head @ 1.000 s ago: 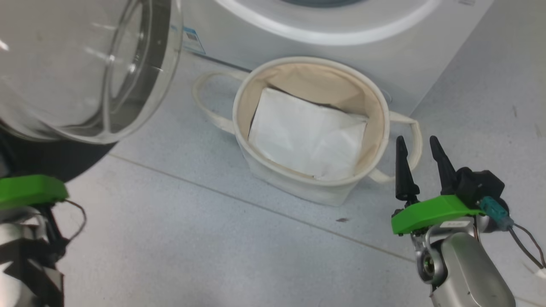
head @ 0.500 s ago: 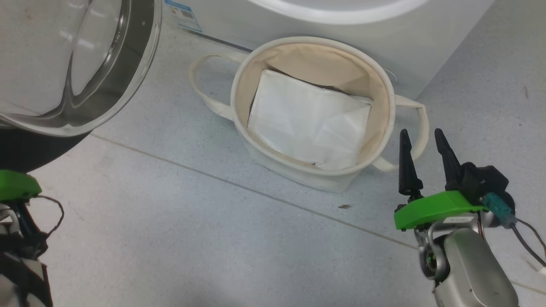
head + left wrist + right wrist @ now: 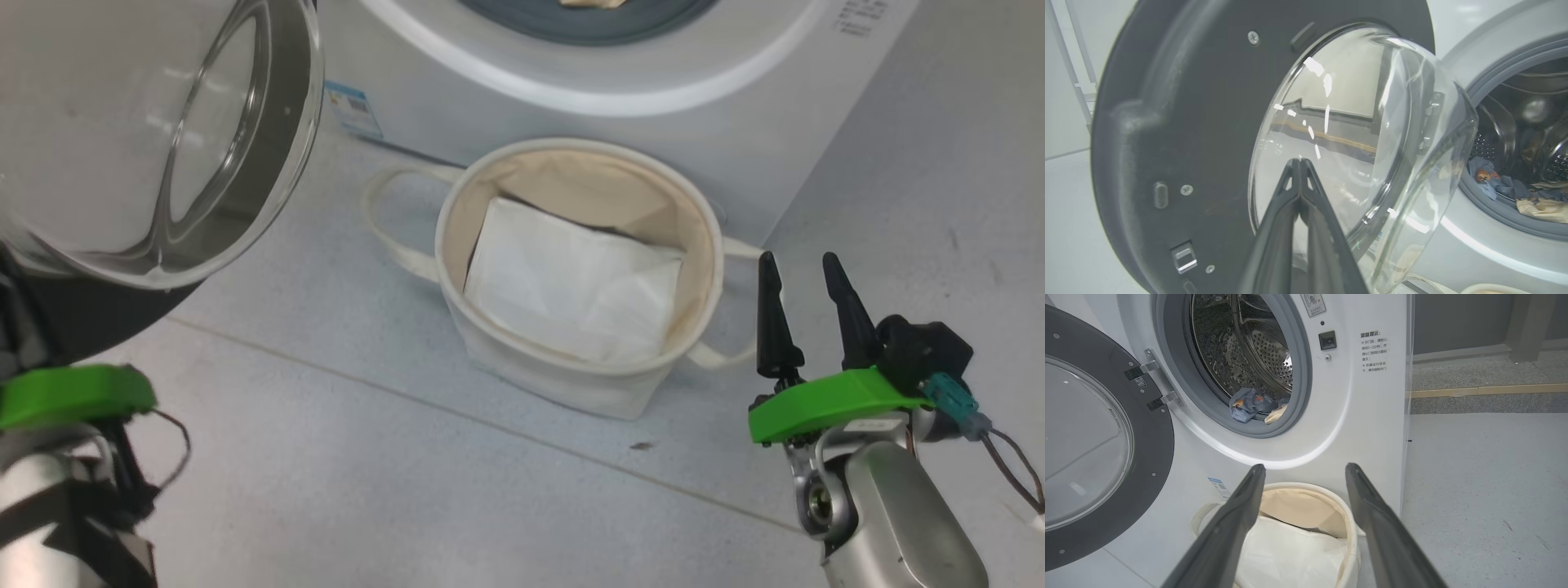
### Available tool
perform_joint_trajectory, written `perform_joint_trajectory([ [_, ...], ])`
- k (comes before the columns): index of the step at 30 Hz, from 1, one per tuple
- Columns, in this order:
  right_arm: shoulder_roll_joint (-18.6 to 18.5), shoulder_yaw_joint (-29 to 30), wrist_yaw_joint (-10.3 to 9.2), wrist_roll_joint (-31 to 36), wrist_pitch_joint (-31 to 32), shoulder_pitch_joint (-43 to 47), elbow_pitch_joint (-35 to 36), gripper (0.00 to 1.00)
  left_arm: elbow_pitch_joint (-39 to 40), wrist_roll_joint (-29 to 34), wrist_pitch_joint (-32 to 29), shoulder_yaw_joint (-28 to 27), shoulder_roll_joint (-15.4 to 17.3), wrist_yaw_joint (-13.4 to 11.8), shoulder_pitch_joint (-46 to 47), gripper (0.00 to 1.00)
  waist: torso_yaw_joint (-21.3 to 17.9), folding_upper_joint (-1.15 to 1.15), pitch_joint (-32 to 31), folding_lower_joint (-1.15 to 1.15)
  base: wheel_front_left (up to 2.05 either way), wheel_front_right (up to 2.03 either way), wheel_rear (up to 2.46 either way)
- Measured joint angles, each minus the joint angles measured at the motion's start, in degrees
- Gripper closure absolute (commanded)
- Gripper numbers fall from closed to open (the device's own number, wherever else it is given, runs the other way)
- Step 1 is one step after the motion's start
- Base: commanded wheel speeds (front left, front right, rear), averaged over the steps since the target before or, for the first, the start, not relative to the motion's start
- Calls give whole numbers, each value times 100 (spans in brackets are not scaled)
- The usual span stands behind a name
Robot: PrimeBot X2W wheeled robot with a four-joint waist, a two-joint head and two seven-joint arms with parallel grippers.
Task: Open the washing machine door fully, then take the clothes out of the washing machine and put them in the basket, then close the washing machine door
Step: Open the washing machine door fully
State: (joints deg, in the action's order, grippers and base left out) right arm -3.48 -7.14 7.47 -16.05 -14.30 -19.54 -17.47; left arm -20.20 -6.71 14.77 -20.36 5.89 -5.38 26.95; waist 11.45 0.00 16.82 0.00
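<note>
Door-opening step, judged nearly done. Washing machine door hangs swung out on its hinges at the left of the opening, dark inner face and bulging glass bowl turned toward the left gripper, whose fingers are pressed together with nothing between them, tips aimed at the glass; cannot tell whether they touch it. Right gripper stands spread wide and empty, just beside the basket. The basket sits on the floor against the front of the washing machine, below the opening, with a white folded sheet inside. Clothes lie in the drum at its front lip, blue and beige pieces, none taken out yet. To finish the swing well: the curved glass looks slick, so closed tips could skid off it; better to bear on the dark rim, on the side far from the hinges. Push gently along the door's arc and stop once the hinges resist. The right arm is best left beside the basket, clear of the door, until the opening is free for reaching in.
</note>
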Motion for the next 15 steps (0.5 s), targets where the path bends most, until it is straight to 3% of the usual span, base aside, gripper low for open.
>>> perform_joint_trajectory([
  [15,1,-130,0,-724,0,306,101,0,726,285,-3,1201,-326,501,-1032,96,-401,0,-887,0,0,0,0],
])
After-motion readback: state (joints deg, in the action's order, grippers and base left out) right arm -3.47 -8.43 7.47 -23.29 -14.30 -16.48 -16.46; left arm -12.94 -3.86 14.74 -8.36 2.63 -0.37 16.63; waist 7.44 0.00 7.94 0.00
